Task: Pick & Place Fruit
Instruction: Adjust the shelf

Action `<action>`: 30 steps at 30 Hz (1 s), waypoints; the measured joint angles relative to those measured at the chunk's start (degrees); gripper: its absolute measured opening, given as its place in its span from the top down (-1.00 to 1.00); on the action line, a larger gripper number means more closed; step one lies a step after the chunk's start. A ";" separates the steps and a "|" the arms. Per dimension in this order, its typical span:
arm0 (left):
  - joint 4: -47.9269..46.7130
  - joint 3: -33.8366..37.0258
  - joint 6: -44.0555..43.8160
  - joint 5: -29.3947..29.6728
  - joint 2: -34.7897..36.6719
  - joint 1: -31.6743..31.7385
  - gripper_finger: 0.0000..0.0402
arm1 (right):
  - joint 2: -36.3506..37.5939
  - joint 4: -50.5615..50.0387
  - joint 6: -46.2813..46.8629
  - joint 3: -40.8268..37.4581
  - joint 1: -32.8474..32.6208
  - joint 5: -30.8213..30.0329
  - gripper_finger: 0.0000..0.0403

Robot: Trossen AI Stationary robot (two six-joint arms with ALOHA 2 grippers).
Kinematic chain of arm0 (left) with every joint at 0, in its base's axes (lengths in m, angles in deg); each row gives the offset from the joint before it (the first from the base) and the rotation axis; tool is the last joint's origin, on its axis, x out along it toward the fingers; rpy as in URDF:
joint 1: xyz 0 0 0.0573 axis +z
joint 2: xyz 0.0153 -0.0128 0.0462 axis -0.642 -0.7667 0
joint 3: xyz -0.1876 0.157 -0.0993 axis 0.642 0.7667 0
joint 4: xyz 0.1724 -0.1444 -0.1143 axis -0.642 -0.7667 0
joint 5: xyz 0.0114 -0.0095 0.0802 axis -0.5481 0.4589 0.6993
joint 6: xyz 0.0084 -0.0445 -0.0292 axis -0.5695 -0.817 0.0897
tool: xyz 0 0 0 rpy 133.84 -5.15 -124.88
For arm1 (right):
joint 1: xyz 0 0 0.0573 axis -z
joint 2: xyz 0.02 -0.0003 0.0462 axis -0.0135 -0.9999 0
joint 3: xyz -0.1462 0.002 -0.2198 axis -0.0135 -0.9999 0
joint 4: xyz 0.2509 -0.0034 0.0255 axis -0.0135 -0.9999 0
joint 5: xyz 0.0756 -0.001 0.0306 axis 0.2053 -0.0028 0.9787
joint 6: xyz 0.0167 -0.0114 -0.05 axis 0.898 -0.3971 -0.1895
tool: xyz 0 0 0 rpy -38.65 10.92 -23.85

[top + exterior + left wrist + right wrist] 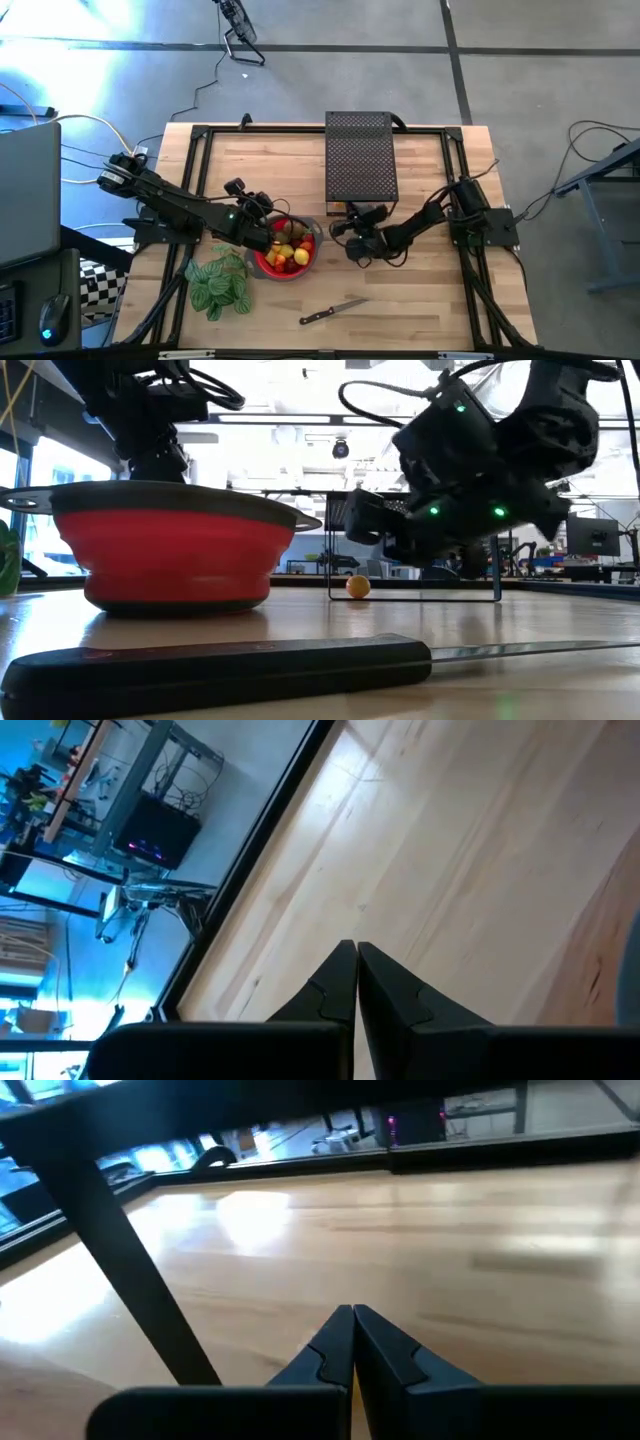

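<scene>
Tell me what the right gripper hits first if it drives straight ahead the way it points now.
Probably bare table: the right gripper, shut, looks across open wood toward the table's far edge. A black post stands off to one side, seemingly out of line.

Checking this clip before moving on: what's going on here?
Nothing is being handled. The red collapsible bowl holds the small yellow, red and brown fruit. The left gripper hangs at its rim, the right gripper over bare wood beside it, both with fingers shut and empty. One small orange fruit sits apart on the table.
</scene>
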 joint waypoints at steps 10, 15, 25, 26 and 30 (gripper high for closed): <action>-0.59 -0.02 0.00 -0.04 0.00 0.00 0.95 | 0.00 -11.07 13.99 -0.02 -1.78 -2.60 0.99; -0.48 -0.02 -0.01 -0.02 0.00 0.00 0.95 | 0.04 -9.71 10.15 -0.02 0.41 6.45 0.99; -0.37 -0.02 -0.02 0.00 0.00 0.00 0.95 | 0.09 -4.65 0.34 -0.07 4.88 12.38 0.99; -0.39 -0.02 -0.03 0.00 0.00 0.00 0.95 | 0.09 -4.47 -0.40 -0.07 5.08 12.40 0.99; -0.39 -0.02 -0.04 0.00 0.00 0.00 0.95 | 0.09 -1.93 -5.09 -0.07 6.24 16.41 0.99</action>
